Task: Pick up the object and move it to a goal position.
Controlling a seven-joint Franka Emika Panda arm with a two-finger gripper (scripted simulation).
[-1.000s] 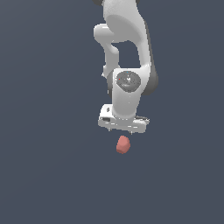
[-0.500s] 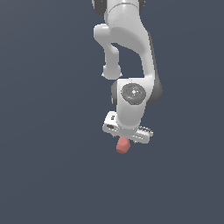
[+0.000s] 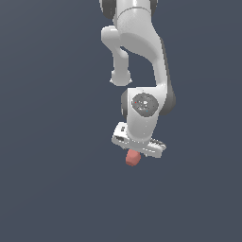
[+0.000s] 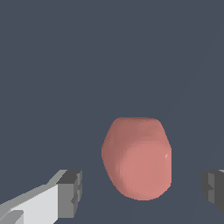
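Item 1, desk (image 3: pixel 42 179): plain slate-grey surface filling both views, unmarked; no goal marker is visible on it, so the destination cannot be located from here.

Item 2, arm (image 3: pixel 142 52): white Franka, descending from the upper edge of the exterior view, wrist bent so the hand faces straight down. Judged purpose: a vertical approach, suited to a small lump lying on a flat surface.

Item 3, gripper (image 3: pixel 136 152): white body with dark grey pads. In the wrist view one finger (image 4: pixel 65 194) stands to one side of the lump and the other finger (image 4: pixel 213 186) to the opposite side, each with clear grey desk showing between pad and lump. State: spread apart, holding nothing. The spread is far wider than the lump, presumably to leave margin while lowering around it.

Item 4, object (image 3: pixel 132 158): small salmon-red faceted lump, matte, rounded. In the exterior view it sits just under the gripper, partly covered by it, slightly toward the exterior view's left of the hand's middle. In the wrist view the object (image 4: pixel 138 157) lies between the fingers, nearer the middle than either pad. Whether it rests on the desk cannot be confirmed outright, though nothing grips it.

Stage, as judged: straddling before closure; lift and carry not yet done. Risk: irregular facets may let the lump twist or squirt sideways if the pads meet it off-centre.
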